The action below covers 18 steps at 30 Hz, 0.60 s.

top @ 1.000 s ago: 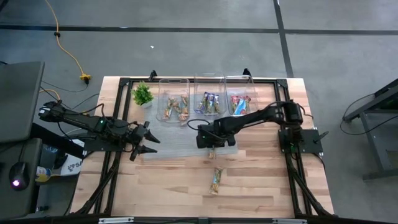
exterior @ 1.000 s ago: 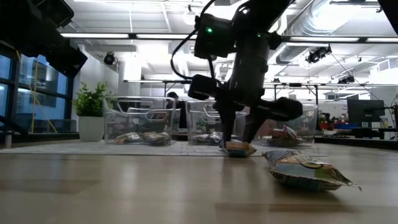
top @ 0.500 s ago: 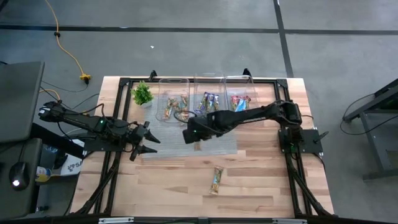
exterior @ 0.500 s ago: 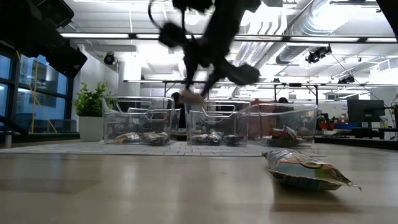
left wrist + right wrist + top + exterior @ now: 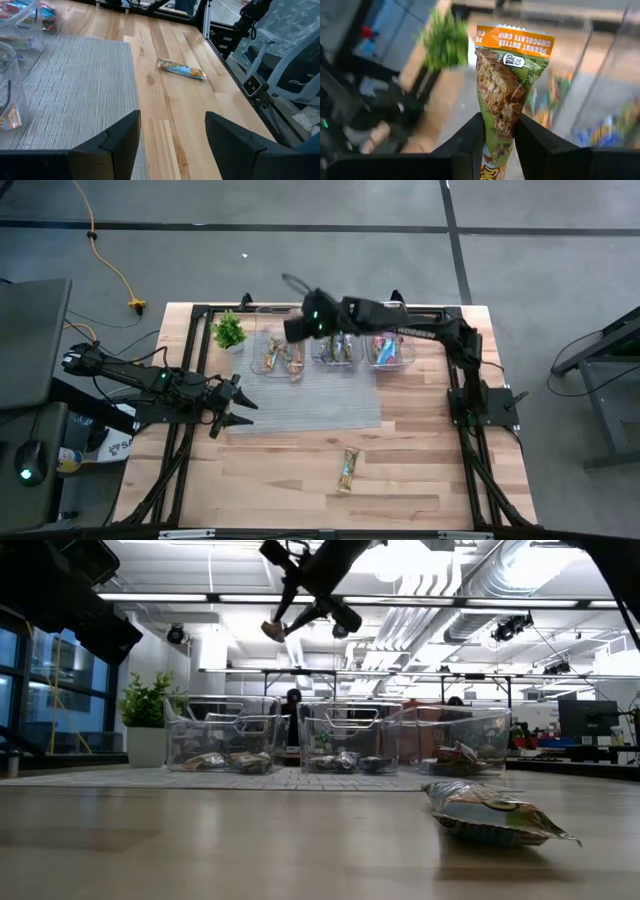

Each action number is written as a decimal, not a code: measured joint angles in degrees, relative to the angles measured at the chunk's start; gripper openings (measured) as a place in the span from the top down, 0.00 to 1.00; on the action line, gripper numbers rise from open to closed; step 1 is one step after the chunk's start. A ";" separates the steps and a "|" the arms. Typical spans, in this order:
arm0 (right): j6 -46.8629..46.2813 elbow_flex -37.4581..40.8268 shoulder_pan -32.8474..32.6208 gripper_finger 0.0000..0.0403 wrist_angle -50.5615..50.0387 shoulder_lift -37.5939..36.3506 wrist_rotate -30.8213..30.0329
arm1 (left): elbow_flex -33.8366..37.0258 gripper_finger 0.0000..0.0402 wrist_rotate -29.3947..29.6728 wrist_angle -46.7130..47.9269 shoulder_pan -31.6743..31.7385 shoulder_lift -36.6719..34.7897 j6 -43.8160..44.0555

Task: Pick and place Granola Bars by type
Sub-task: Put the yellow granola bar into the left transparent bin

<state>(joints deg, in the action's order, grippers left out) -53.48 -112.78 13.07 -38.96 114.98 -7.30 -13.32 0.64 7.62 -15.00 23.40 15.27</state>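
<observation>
My right gripper is high over the left clear bin, shut on an orange-and-green granola bar. It also shows in the low view, well above the bins. A second, blue-and-green bar lies flat on the bare wood near the table's front; it also shows in the low view and the left wrist view. The left bin holds tan bars, the middle bin blue ones, the right bin red and blue ones. My left gripper is open and empty at the mat's left edge. My right gripper pinches the bar's lower part between its two fingers, which press on its long side edges. Most of the bar, with its orange end, sticks out past the fingertips. The bar is lifted clear, high above the bins.
A grey mat lies in front of the three bins. A small green plant stands left of the left bin. A black frame runs around the table. Bare wood lies to the front.
My right gripper has lifted the orange-green bar off the mat's near edge. It has carried it up and toward the table's far left, from in front of the middle bin to high over the left bin, turning as it went. It stays shut on the bar.
</observation>
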 joint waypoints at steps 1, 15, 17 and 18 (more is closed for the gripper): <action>0.77 0.15 1.00 0.79 1.85 0.01 0.80 | 0.00 0.46 0.00 0.00 0.00 -0.01 0.00; 4.29 -1.64 2.52 0.79 10.97 13.02 14.62 | 0.00 0.46 0.61 -0.01 0.02 -0.01 0.25; 5.89 -2.37 2.46 0.79 10.91 14.09 15.04 | 0.00 0.46 0.61 0.04 0.01 0.00 0.72; 6.51 -2.70 2.40 0.79 10.84 14.42 14.07 | 0.00 0.46 0.61 0.06 0.01 -0.02 1.11</action>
<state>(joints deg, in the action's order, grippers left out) -46.97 -115.48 15.47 -28.12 129.40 6.77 -13.32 1.26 7.67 -14.99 23.38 16.37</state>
